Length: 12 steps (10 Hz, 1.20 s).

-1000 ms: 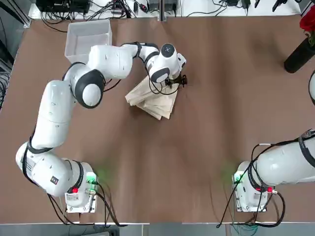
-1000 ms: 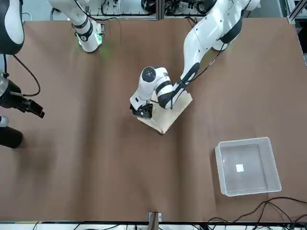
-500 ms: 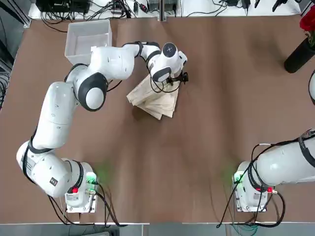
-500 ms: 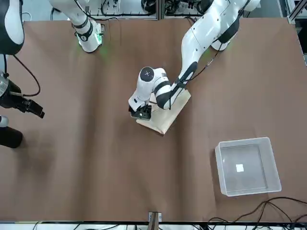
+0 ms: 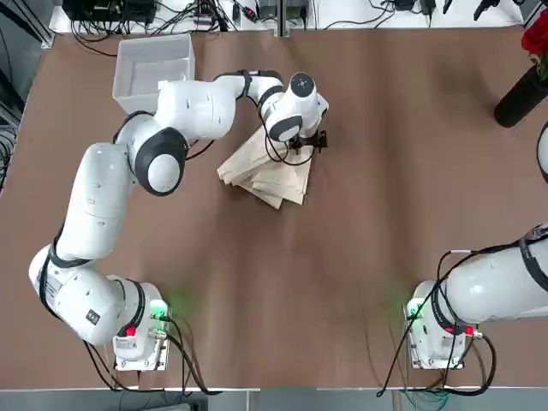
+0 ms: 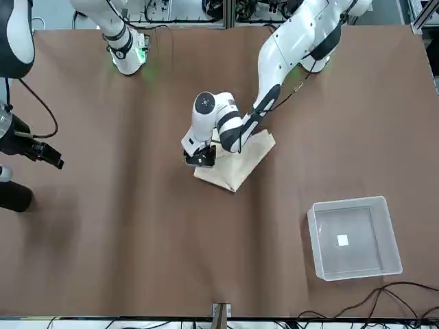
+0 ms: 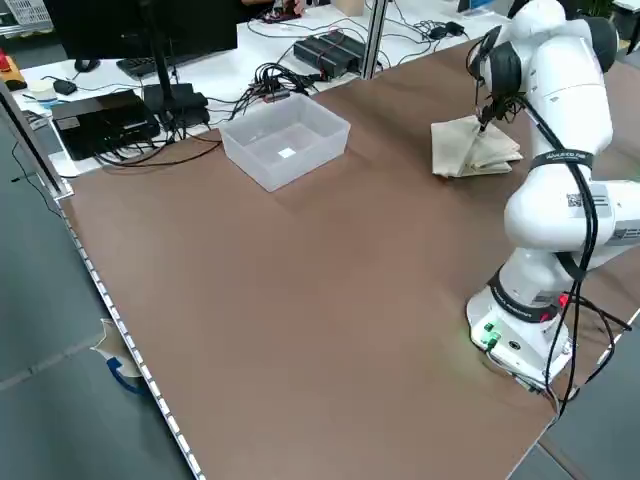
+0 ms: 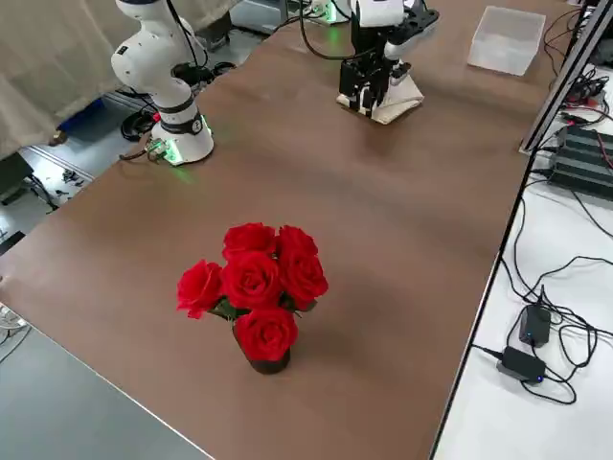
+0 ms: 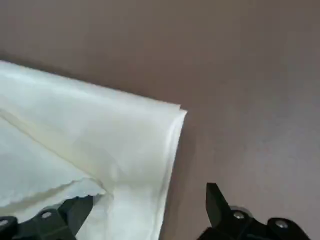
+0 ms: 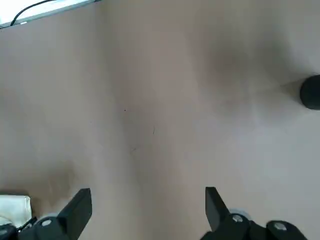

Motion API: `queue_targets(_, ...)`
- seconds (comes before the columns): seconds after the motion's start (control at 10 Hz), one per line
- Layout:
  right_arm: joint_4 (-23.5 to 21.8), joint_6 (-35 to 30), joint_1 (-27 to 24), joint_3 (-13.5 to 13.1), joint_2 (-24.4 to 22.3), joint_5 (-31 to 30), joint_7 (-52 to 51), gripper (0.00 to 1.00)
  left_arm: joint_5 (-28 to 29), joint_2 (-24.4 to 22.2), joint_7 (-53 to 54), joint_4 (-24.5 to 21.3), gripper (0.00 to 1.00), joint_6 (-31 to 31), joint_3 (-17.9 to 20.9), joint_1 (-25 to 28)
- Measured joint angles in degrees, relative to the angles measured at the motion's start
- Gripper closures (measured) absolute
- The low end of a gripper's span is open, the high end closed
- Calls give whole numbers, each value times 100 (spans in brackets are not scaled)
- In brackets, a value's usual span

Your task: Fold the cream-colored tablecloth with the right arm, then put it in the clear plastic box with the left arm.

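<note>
Edging slightly along the folded cream-colored tablecloth [image 5: 267, 174], the left end effector [image 5: 306, 147] hovered open at its corner, with boxing still undone.

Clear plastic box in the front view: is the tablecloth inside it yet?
No, the clear plastic box holds no fabric; the folded tablecloth lies on the table under the left gripper.

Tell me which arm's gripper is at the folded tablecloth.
The left gripper, open at the cream-colored tablecloth; the right gripper hangs open, high above the table.
</note>
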Motion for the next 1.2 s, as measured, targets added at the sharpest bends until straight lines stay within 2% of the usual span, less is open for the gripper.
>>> queue_targets(0.3,0,19,-1,0,52,0,0,0,-2,-94,0,7,0,-664,-91,-21)
queue_targets(0.9,1,29,-2,-1,60,0,0,0,-2,-485,0,52,0,-1468,-348,3)
queue_targets(1.2,1,34,-4,-2,60,0,0,0,-185,-869,545,74,0,-1597,-380,458)
